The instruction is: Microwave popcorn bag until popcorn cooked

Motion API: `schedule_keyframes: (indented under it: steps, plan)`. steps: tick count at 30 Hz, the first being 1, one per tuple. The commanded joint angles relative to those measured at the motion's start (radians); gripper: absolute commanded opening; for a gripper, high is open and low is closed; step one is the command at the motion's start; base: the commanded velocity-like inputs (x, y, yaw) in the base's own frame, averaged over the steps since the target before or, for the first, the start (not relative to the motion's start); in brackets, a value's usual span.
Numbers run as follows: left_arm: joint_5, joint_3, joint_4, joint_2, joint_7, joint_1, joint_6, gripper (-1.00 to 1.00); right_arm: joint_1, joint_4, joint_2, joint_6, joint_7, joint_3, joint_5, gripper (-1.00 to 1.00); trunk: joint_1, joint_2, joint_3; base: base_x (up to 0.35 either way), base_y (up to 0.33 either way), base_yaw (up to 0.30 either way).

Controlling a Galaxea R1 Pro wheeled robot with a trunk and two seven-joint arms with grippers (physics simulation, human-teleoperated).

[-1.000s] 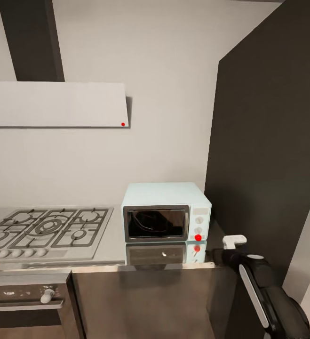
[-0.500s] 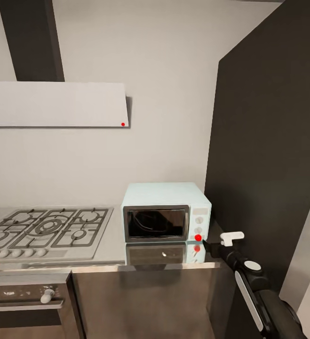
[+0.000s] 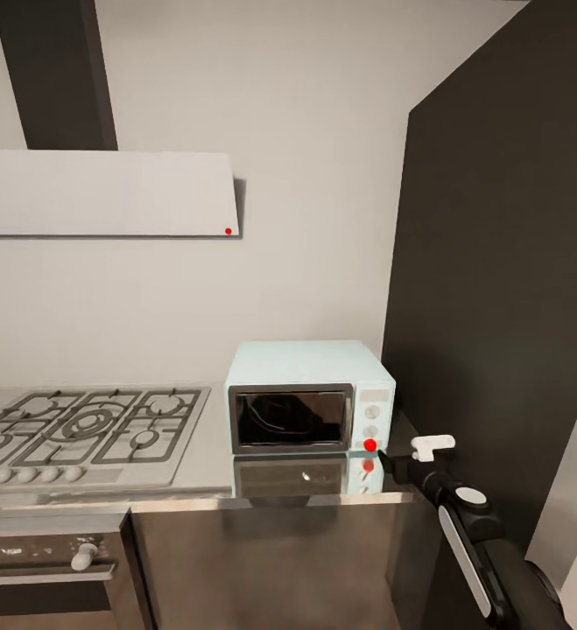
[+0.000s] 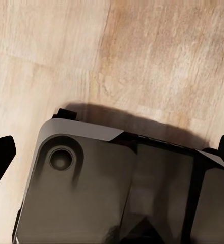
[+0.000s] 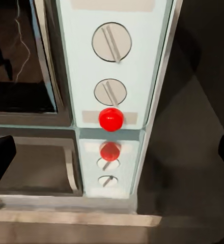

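I've got the microwave [image 3: 310, 395] at the countertop's [image 3: 209, 459] right end, door shut, red indicator light [image 5: 111, 119] glowing below its two knobs. Can't see the popcorn bag; prob. inside already, just my guess. Right gripper [image 3: 391, 457] hangs near the control panel, fingers apart, holding nothing. Left gripper [image 4: 112, 152] open over wood floor. Left to do: wait out heating.

right arm [image 3: 481, 547]: glossy black shell, long white stripe, round white cap
right wrist tip [image 3: 432, 447]: small white bracket
robot base [image 4: 117, 188]: dark grey panels, 1 round recessed socket
fingertips [image 5: 1, 157]: black
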State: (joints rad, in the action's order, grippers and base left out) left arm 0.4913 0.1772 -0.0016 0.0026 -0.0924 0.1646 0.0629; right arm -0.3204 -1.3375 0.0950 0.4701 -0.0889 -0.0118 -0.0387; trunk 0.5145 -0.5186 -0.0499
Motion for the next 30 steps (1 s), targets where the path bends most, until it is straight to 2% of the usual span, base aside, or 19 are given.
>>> schedule_keyframes:
  steps: [1, 4, 11, 17, 22, 30]
  plan:
    - [0.01, 0.008, 0.002, 0.0, -0.004, 0.001, 0.003, 1.0, 0.0, 0.004, 0.001, 0.004, 0.0, 0.0, -0.004, 1.0, 0.001, 0.0, 0.0, 0.274, 0.0, 0.0]
    - [0.01, 0.008, 0.002, 0.0, -0.004, 0.001, 0.004, 1.0, 0.0, 0.023, 0.002, -0.002, 0.002, 0.0, -0.003, 1.0, 0.001, 0.0, 0.0, 0.305, 0.0, 0.0]
    - [0.01, 0.008, 0.002, 0.0, -0.004, 0.001, 0.005, 1.0, 0.0, 0.141, -0.004, -0.025, 0.006, 0.001, -0.008, 1.0, 0.001, 0.0, 0.0, 0.215, 0.0, 0.0]
    - [0.01, 0.008, 0.002, 0.0, -0.004, 0.001, 0.005, 1.0, 0.0, 0.256, -0.005, -0.158, 0.006, 0.001, -0.01, 1.0, 0.001, 0.0, 0.0, 0.025, 0.0, 0.0]
    - [0.01, 0.008, 0.002, -0.001, -0.004, 0.001, 0.005, 1.0, 0.0, 0.281, -0.004, -0.18, 0.005, 0.0, 0.003, 1.0, 0.001, 0.0, 0.0, 0.001, 0.0, 0.0]
    - [0.01, 0.008, 0.002, -0.003, -0.004, 0.001, 0.005, 1.0, 0.0, 0.282, -0.005, -0.18, 0.003, -0.006, 0.0, 1.0, 0.001, 0.0, 0.0, 0.0, 0.0, 0.0]
